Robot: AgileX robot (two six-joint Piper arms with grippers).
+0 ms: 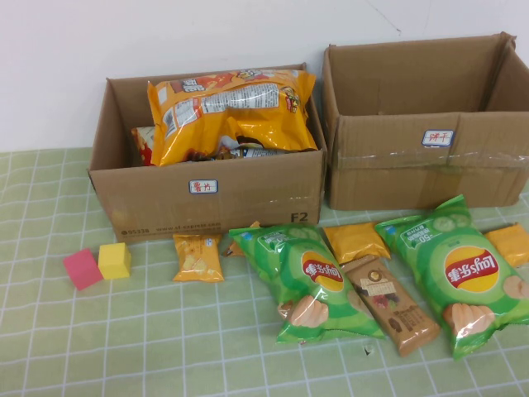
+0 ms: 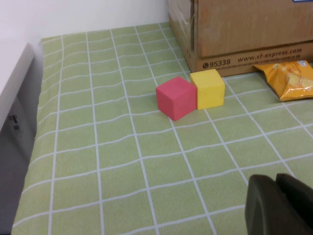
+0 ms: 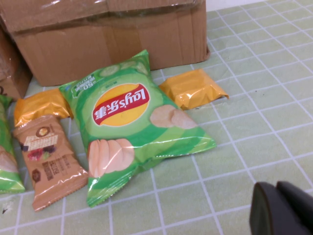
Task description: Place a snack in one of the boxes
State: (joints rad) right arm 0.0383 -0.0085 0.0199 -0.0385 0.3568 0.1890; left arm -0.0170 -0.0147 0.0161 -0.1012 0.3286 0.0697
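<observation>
Both grippers, left (image 2: 281,205) and right (image 3: 283,208), aperture indiscernible, hover over green checked tablecloth (image 1: 165,331).

all i see of my left gripper (image 2: 288,208) is a dark, matte black, rounded block; my right gripper (image 3: 286,210) looks the same, black with smooth curved edges.

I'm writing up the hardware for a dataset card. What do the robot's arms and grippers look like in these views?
Little shows. The left gripper appears only in the left wrist view's corner as dark, matte black rounded blocks. The right gripper looks the same in the right wrist view. No cables, markings or arm links are visible, and the high view shows neither arm.
</observation>
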